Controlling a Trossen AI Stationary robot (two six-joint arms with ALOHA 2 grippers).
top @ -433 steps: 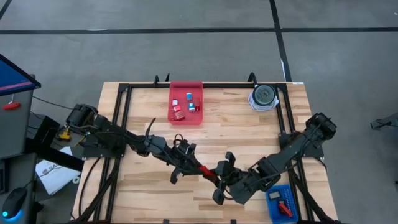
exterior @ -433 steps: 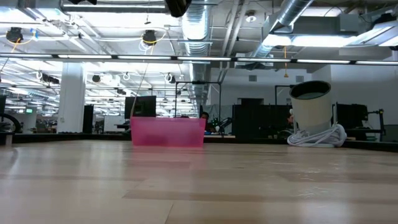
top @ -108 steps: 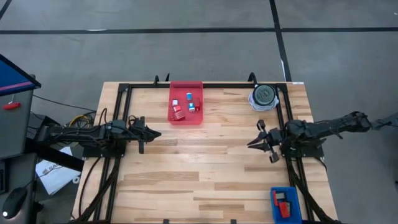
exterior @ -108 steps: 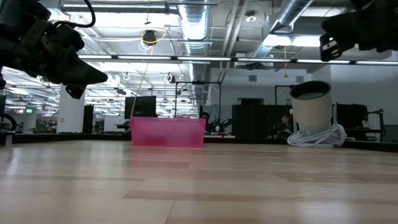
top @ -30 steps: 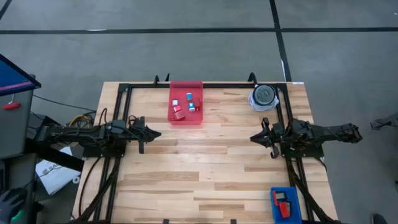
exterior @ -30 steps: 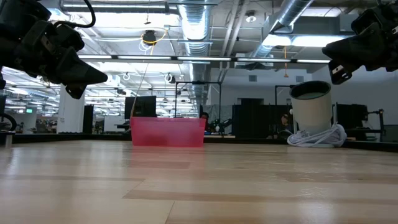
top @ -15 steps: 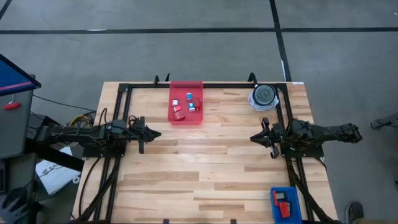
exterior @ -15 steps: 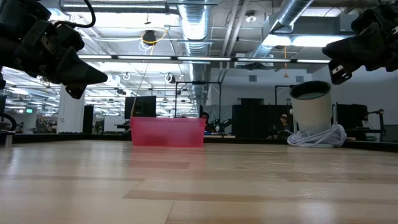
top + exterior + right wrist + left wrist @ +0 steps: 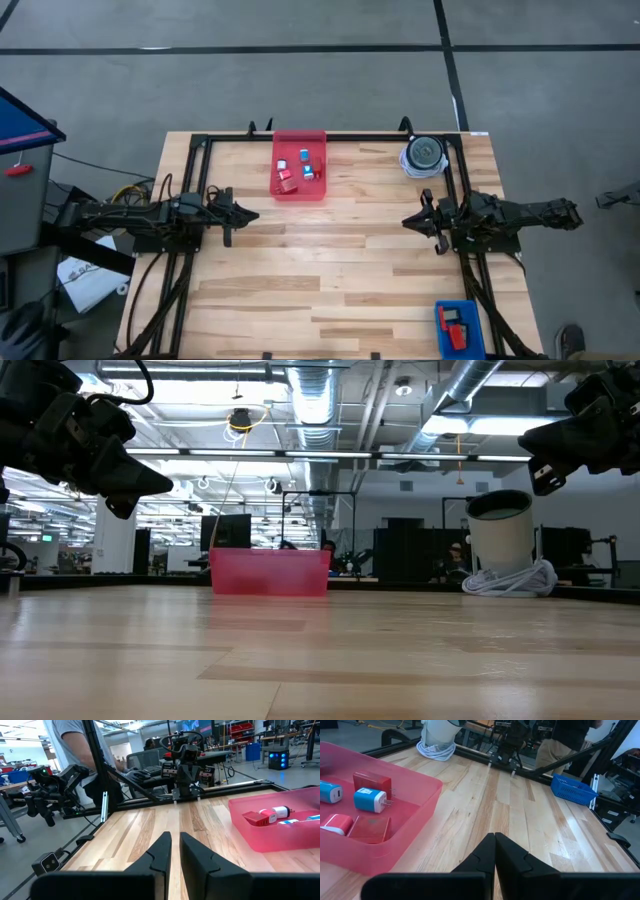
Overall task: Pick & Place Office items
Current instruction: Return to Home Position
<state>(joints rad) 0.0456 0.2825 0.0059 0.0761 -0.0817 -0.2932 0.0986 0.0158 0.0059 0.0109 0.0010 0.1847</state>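
Small red, blue and white office items (image 9: 300, 170) lie in the red plastic tray (image 9: 299, 136), flanked by the left gripper (image 9: 240, 214), pinched together, and right gripper (image 9: 410, 220), barely apart; homing seems done, nothing further needed.

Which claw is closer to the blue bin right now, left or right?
Right. The right claw is over the right side of the table, the same side as the blue bin at the corner. The left claw is far across, on the left.
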